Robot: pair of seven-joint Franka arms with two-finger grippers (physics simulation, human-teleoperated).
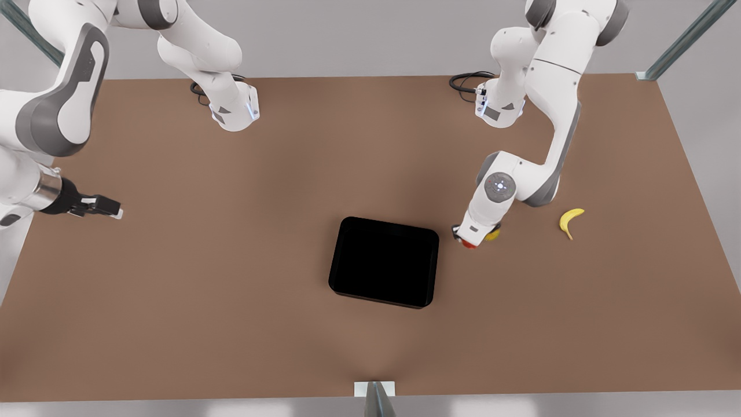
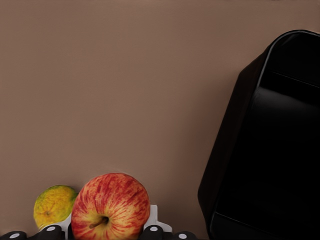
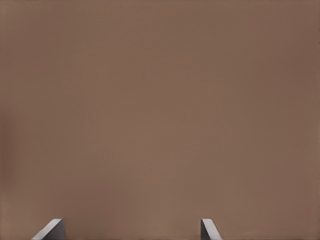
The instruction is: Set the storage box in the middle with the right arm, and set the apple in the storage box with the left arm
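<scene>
Near the table's middle in the front view sits the storage box point(image 1: 384, 262), a glossy black open-top bin resting flat on the brown table point(image 1: 231, 301). To the front view's right, the left arm point(image 1: 553, 116) bends down from its base and points its wrist steeply at the tabletop just beside the box. The left gripper point(image 2: 107, 231) is down at the apple point(image 2: 110, 205), whose red-and-yellow skin sits between its fingers; the fingers reach around the fruit, but whether they press on it cannot be told. A yellow-green fruit point(image 2: 53, 205) lies just beside the apple, on the side away from the box. A banana point(image 1: 570, 220) lies farther toward the front view's right. At the front view's left, the right arm point(image 1: 52, 110) waits, its right gripper point(image 1: 104, 207) pointing down above bare table, fingertips point(image 3: 50, 230) spread well apart and holding nothing.
</scene>
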